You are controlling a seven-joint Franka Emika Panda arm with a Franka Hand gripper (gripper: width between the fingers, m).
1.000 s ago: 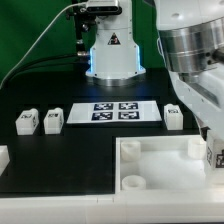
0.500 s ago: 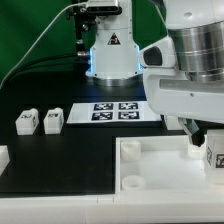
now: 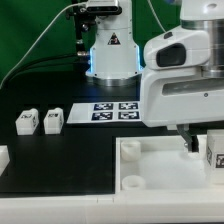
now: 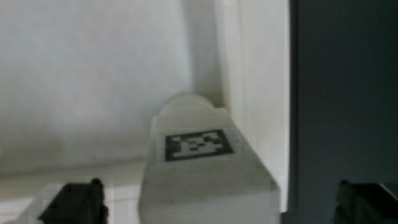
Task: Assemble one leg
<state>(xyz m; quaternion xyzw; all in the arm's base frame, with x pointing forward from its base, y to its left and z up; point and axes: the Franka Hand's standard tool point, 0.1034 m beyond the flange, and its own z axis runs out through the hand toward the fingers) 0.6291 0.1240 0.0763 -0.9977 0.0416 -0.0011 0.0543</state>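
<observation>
Hovering over the large white square plastic tray (image 3: 160,180). Holding dark fingers (image 4: 75,203) spread wide, flanking the small chunky white tagged plastic leg (image 4: 201,168), untouched.

Surface (image 3: 60,165): reads matt black, even, no sheen.
Leg (image 4: 210,185): white plastic, smooth, dull chalky finish; bears printed black-and-white tag (image 4: 199,144), flat and non-reflective.
Tray part (image 3: 165,172): white plastic, same matt look, smooth walls and rims.
Marker board (image 3: 112,111): thin, white, paper-like print, matt.
Arm casing (image 3: 185,75): white plastic, glossy, shows soft highlights along rounded edges.
Claw (image 4: 222,203) fingers (image 4: 75,203): black, dull; texture too blurred to judge.
</observation>
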